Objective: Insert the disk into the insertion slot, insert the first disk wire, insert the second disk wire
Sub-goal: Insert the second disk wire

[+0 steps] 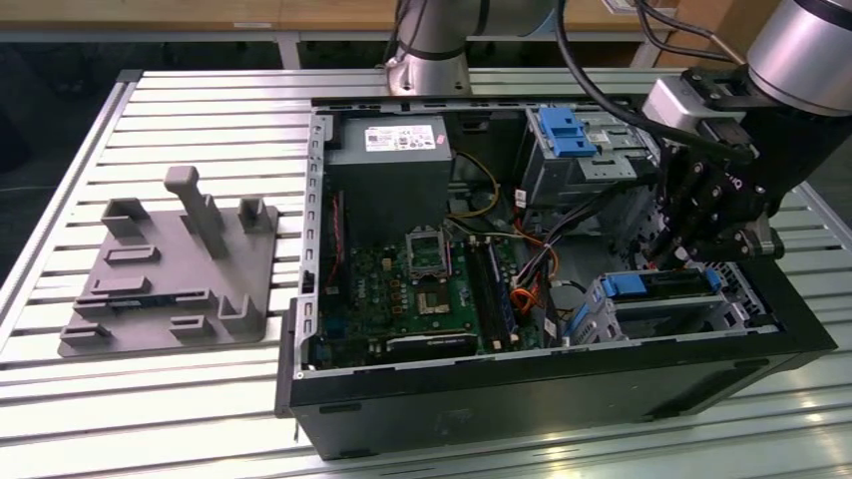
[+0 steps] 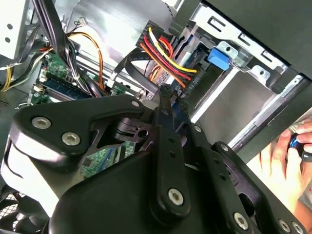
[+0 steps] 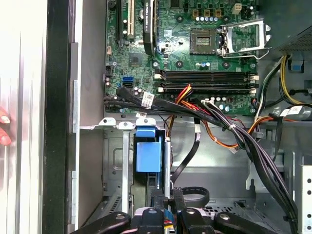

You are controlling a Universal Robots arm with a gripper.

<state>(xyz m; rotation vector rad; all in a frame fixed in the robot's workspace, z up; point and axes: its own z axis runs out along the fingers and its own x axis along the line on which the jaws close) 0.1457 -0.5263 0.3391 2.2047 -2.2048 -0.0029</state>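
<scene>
Black linkage of your gripper (image 2: 168, 105) sat right up against the lens in the second wrist view, and its jaws were pinched shut on the black plug of a disk wire (image 2: 163, 61) with red, yellow and orange leads. Past it lay the blue tab of the disk (image 2: 219, 57), seated in the insertion slot (image 2: 246, 73). A person's hand (image 2: 287, 156) rested beyond the case wall.

Over in the first wrist view, you had the gripper (image 3: 165, 204) poised just short of the disk (image 3: 148, 156), which sat inside the insertion slot (image 3: 114, 161), with the loose cable bundle (image 3: 219, 122) draped across from the motherboard (image 3: 195, 53).

From the exterior view, your gripper (image 1: 712, 235) hung just above the disk (image 1: 659, 287) in the insertion slot (image 1: 672, 314), down in the computer case (image 1: 533, 389) on the table (image 1: 174, 399).

My worry: the plug could meet the connector askew and jam, or those stiff leads could drag it sideways. That hand stood close, too.
</scene>
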